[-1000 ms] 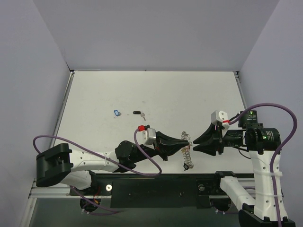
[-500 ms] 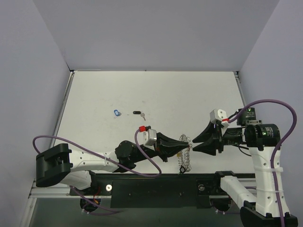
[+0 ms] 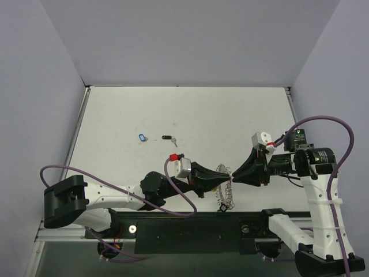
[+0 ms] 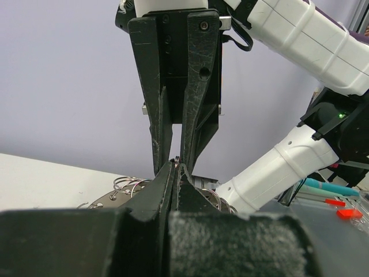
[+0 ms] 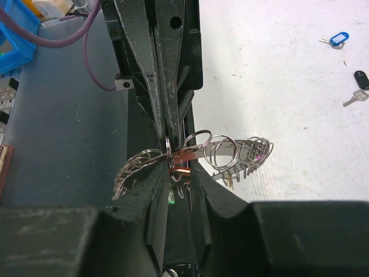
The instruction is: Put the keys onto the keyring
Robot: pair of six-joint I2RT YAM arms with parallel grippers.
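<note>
The keyring [image 3: 225, 193], a flat silver ring rimmed with wire loops, hangs on edge near the table's front edge. My left gripper [image 3: 228, 175] is shut on its rim; in the left wrist view the jaws [image 4: 176, 165] press together with the keyring [image 4: 109, 199] showing on both sides. My right gripper [image 3: 233, 171] meets it tip to tip. In the right wrist view a small copper-coloured ring [image 5: 185, 170] fills the narrow gap of the right gripper [image 5: 181, 173], right against the keyring [image 5: 230, 151]. A blue key [image 3: 142, 137] and a black key [image 3: 167, 138] lie on the table.
The two loose keys lie left of centre, the blue key [image 5: 337, 39] and black key [image 5: 361, 79] also showing at the right wrist view's far right. White walls close in the table on three sides. A black rail [image 3: 190, 225] runs along the front edge.
My right gripper has moved left until its tips meet the left gripper's, and its jaws have narrowed. The keyring has swung slightly in the left gripper's hold.
</note>
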